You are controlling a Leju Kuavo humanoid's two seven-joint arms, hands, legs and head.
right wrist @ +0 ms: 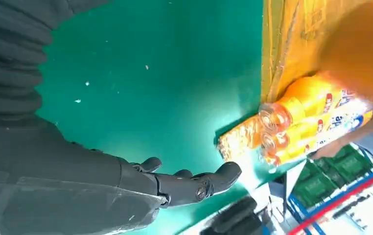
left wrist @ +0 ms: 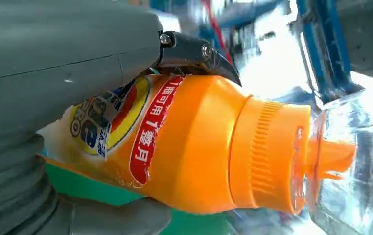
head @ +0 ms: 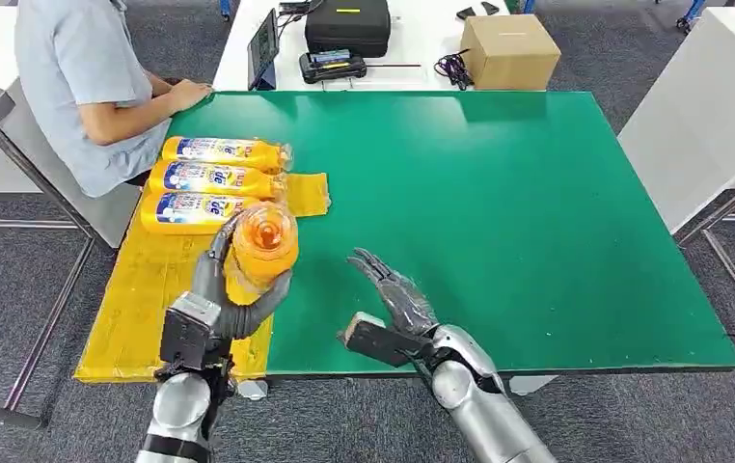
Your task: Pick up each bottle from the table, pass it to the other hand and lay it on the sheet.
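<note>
My left hand grips an orange bottle above the near part of the yellow sheet, its clear cap toward the camera. In the left wrist view the bottle sits between my thumb and dark fingers. My right hand hovers open over the green table, just right of the bottle, fingers spread and empty; in the right wrist view the fingers hold nothing. Three more bottles lie side by side on the sheet's far end, and appear too as bottles.
A person in a light blue shirt sits at the far left with a hand on the table corner. Behind the green table stand a cardboard box, a black case and a tablet. A white table stands to the right.
</note>
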